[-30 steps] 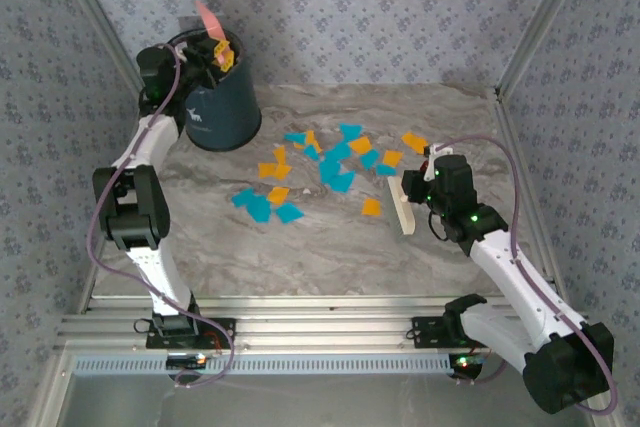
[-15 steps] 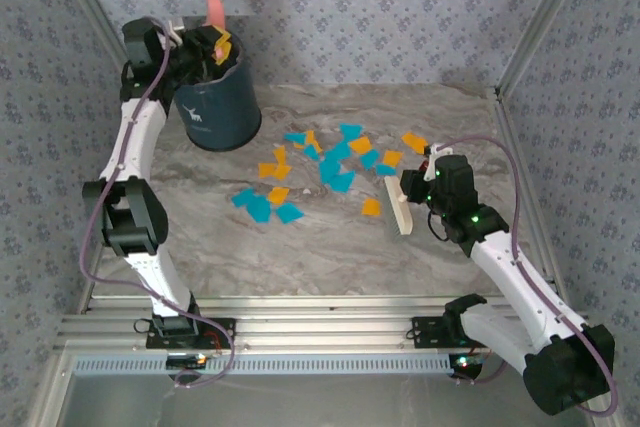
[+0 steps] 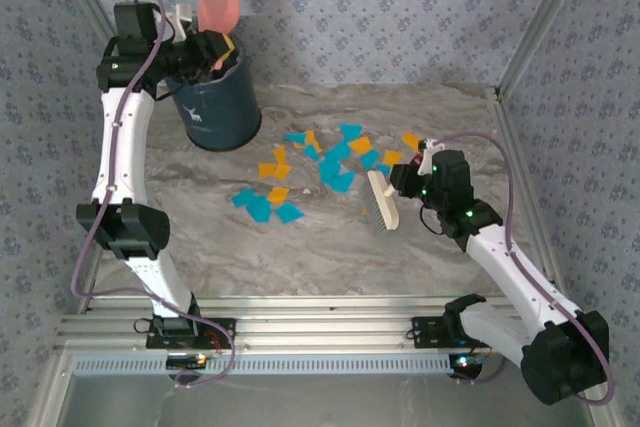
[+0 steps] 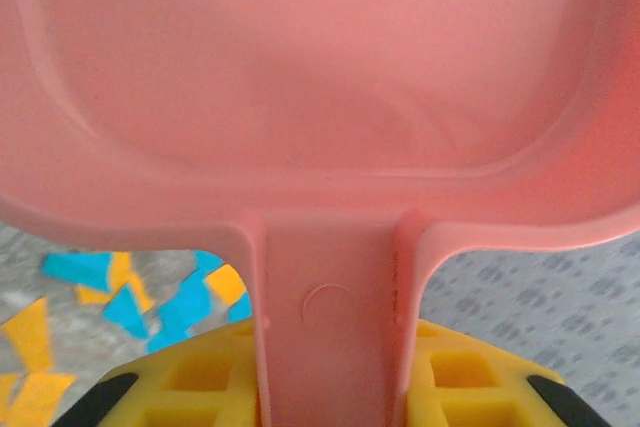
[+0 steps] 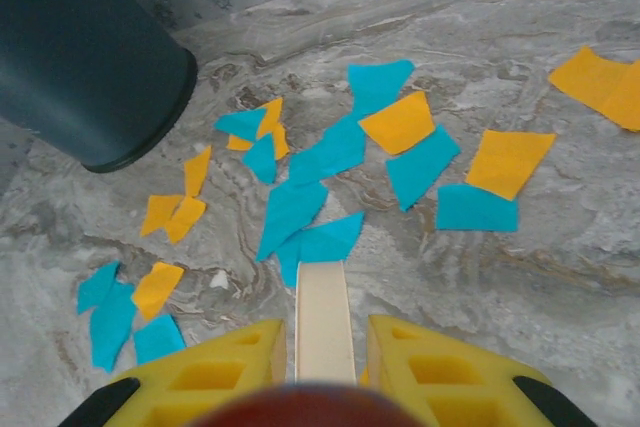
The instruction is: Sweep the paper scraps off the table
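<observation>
Paper scraps (image 3: 322, 162) lie strewn across the middle of the table (image 3: 300, 257), unswept. My left gripper (image 3: 205, 47), clamped on the pink dustpan (image 3: 220, 2), has raised it above the bucket (image 3: 215, 107). My right gripper (image 3: 405, 182), clamped on the brush (image 3: 381, 203), has swung the bristles toward them, so sweeping can begin.

Right pincer (image 5: 325, 335) clamps cream handle (image 5: 322, 297); paper scraps (image 5: 290, 212) scattered ahead on table (image 5: 560, 277); dark bin (image 5: 80, 57) upper-left.
</observation>
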### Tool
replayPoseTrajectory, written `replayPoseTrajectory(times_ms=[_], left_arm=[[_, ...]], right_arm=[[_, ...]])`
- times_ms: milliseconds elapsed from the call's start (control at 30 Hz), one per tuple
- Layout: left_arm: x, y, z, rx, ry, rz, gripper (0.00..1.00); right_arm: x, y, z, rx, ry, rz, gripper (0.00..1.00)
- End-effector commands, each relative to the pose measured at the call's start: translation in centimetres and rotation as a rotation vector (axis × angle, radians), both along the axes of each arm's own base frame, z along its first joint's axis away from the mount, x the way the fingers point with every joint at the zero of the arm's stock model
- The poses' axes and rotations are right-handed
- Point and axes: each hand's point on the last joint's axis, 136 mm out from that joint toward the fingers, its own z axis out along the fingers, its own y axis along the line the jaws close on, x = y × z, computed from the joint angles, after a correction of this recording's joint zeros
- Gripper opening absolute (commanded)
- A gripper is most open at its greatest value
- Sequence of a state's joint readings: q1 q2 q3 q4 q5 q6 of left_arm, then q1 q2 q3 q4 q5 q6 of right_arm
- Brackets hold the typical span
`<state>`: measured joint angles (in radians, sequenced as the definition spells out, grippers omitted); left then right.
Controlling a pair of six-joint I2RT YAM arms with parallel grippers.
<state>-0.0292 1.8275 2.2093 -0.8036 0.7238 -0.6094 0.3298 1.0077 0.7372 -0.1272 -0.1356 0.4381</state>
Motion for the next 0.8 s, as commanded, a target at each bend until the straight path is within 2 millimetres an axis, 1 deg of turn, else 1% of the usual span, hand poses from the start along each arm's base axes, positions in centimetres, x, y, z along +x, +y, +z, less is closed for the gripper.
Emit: replayPoseTrajectory(times_ms=[0, 100, 200, 367, 500, 600, 767], left_arm=[[-3.7, -0.6, -0.3, 0.178, -0.06, -0.08, 0.0], [-5.3, -1.4, -1.6, 0.249, -0.064, -0.116, 0.0], [-6.8, -1.9, -3.6, 0.308, -0.057, -0.141, 0.0], [-10.0, -2.8, -6.4, 0.421, -0.068, -0.192, 0.0], [-11.7, -3.3, -8.6, 0.456, -0.053, -0.211, 0.0], [-12.8, -3.7, -10.3, 0.476, -0.039, -0.212, 0.0], [-14.9, -5.9, -13.0, 0.488, -0.026, -0.298, 0.0]], right_arm=[[0.5, 1.4, 1.5, 0.085, -0.039, 0.032, 0.0], [1.0, 1.8, 1.4, 0.112, -0.039, 0.034, 0.0], [1.7, 2.0, 1.1, 0.134, -0.036, 0.024, 0.0], [3.7, 1.6, 1.4, 0.173, -0.051, -0.009, 0.0], [5.8, 1.0, 1.5, 0.2, -0.05, -0.018, 0.0], [7.5, -0.1, 1.4, 0.188, -0.052, -0.039, 0.0], [10.3, -3.1, 1.4, 0.176, -0.053, -0.083, 0.0]])
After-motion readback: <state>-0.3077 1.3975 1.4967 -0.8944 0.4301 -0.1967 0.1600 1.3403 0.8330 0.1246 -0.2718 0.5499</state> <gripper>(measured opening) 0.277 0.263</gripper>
